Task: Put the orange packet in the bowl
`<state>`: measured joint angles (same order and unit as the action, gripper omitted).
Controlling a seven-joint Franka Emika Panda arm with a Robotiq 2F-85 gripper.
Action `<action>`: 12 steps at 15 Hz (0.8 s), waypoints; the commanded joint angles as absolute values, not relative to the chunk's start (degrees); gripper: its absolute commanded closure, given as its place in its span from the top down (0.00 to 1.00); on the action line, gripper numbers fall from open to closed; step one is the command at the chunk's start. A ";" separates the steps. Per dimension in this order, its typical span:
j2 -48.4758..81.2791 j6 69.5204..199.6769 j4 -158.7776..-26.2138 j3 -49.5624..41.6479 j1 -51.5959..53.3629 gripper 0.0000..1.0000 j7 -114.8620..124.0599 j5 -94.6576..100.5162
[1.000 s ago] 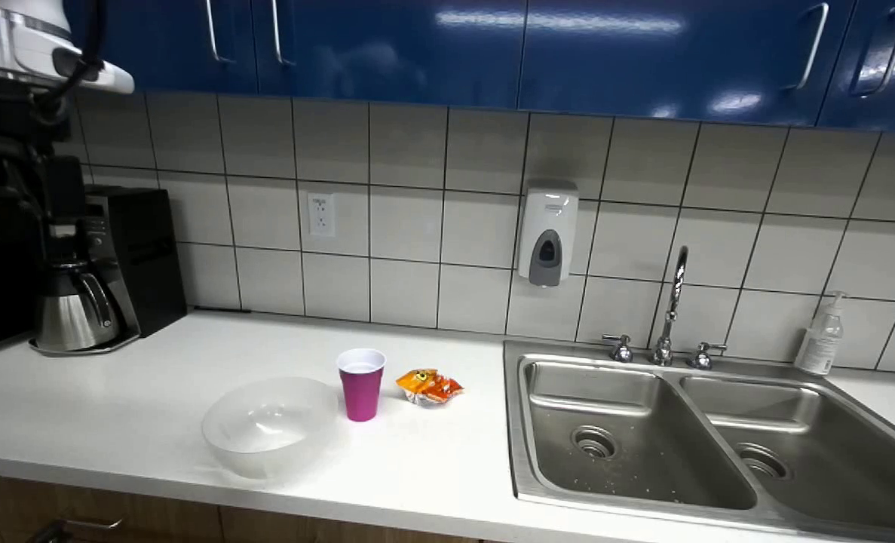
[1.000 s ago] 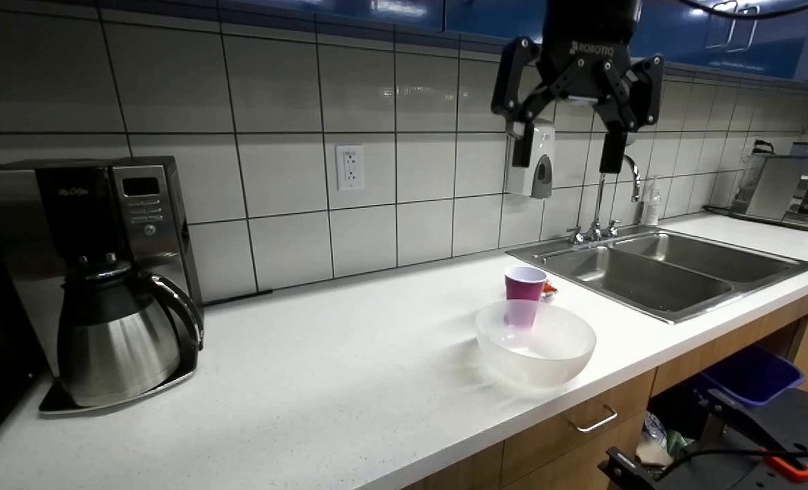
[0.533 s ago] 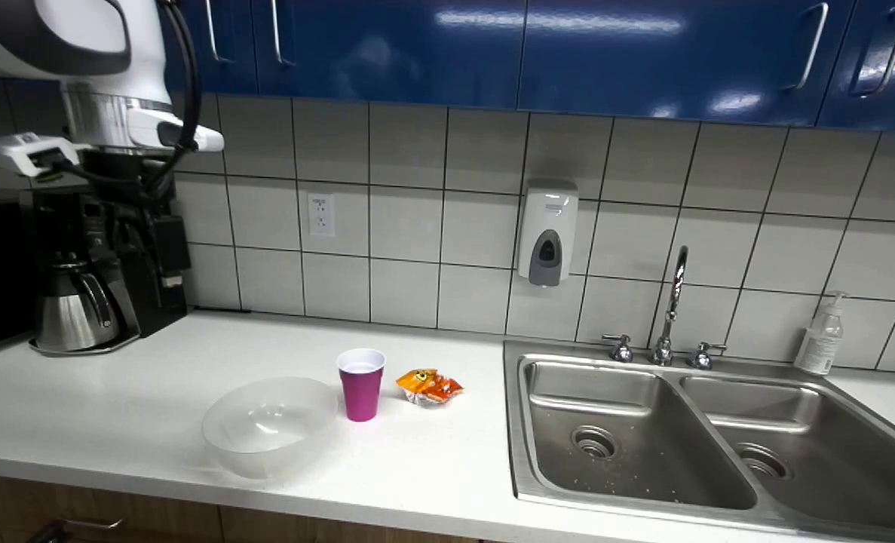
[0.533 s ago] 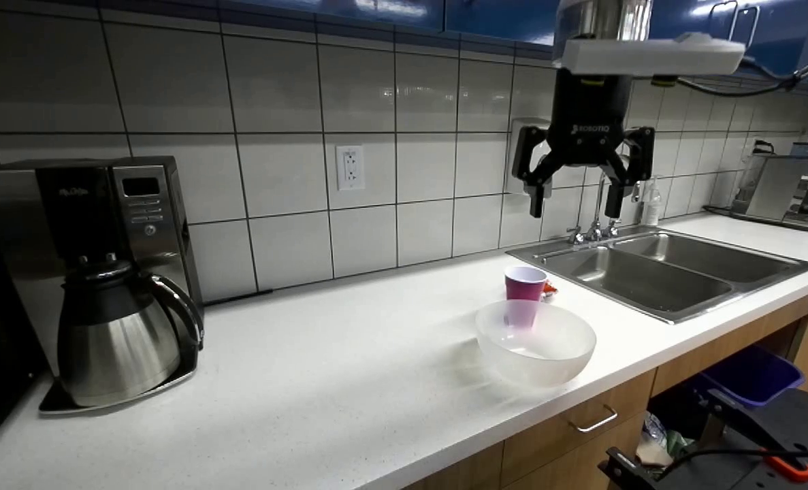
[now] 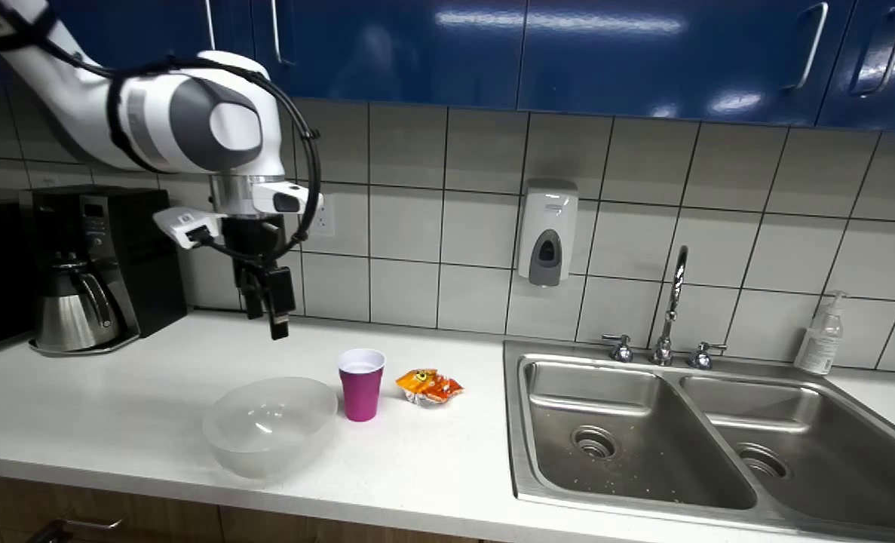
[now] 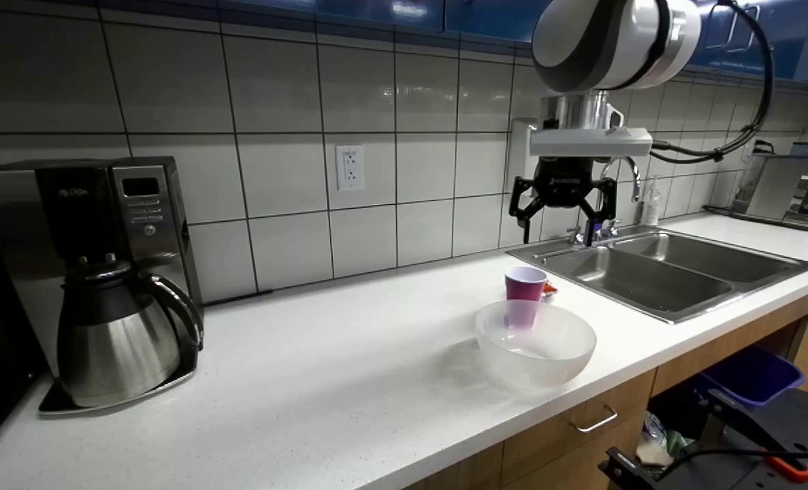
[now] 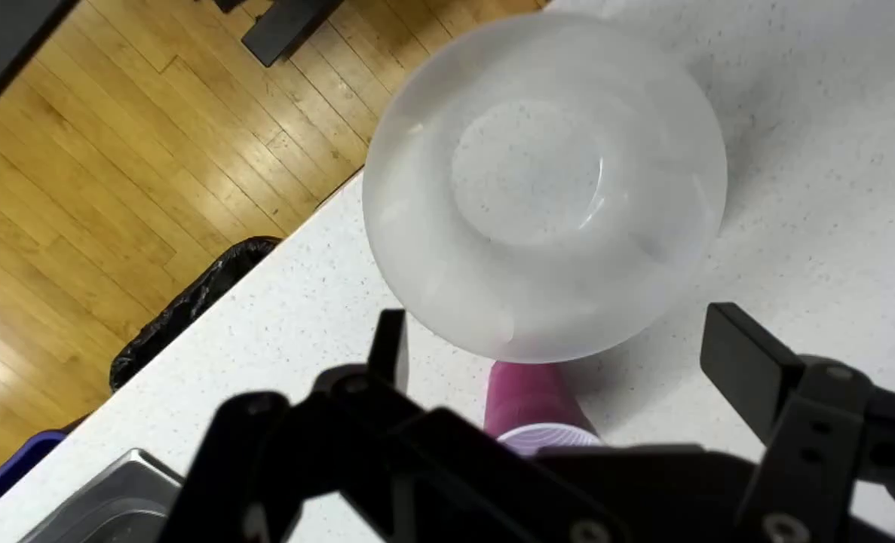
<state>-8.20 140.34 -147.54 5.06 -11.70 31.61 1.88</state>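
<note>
The orange packet lies on the counter beside the pink-magenta cup. In an exterior view only a bit of the packet shows behind the cup. It does not show in the wrist view. The translucent bowl stands upright on the counter on the other side of the cup; it also shows in an exterior view and in the wrist view. My gripper hangs above the counter, over the area behind the bowl. It is open with nothing between its fingers, as an exterior view and the wrist view show.
The pink-magenta cup stands upright between bowl and packet. A steel sink with faucet lies past the packet. A coffee maker stands at the far end. The counter's front edge runs close to the bowl.
My arm has come in over the counter, moving toward the cup and bowl and lowering. The gripper stays open. The bowl, cup and packet have not moved.
</note>
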 commanded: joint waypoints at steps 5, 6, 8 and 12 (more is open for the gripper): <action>18.24 140.53 -122.16 -5.26 -8.84 1.00 33.73 1.29; 20.99 140.35 -119.13 -6.36 -8.43 1.00 33.51 0.64; 25.85 140.00 -113.63 -8.14 -7.65 1.00 33.39 -0.62; 33.45 140.10 -104.56 -10.59 -6.71 1.00 33.97 -3.24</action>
<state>27.74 141.62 -112.37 -8.51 -8.08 32.23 -1.35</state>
